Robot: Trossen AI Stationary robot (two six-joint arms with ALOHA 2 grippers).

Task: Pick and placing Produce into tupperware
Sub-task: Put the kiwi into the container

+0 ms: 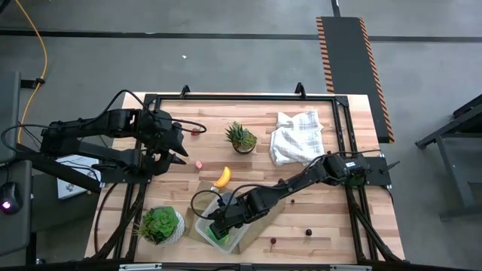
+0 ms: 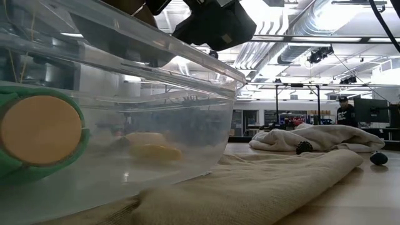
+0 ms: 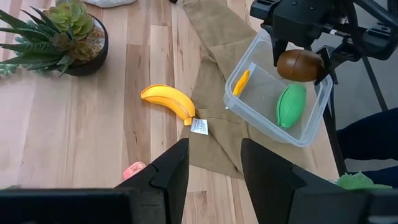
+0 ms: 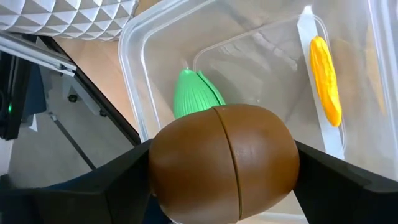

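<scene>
Across a wooden desk (image 1: 331,218), two dark arms reach in. Near the front edge, partly on a flat brown bag (image 3: 214,74), sits the clear tupperware (image 3: 311,127). Inside it lie a green oval (image 3: 290,106) and a yellow-orange piece (image 3: 241,81). Above its open top, the right end effector (image 4: 224,163) holds a brown kiwi (image 4: 224,163) clamped between its fingers. The left end effector (image 3: 214,168) hovers over the desk's left side, fingers apart with nothing between them. A white cloth (image 1: 297,135) lies at the back right. Just beside the bag lies a yellow banana (image 3: 168,101). Nearer the left end effector is a small red strawberry (image 1: 199,164).
</scene>
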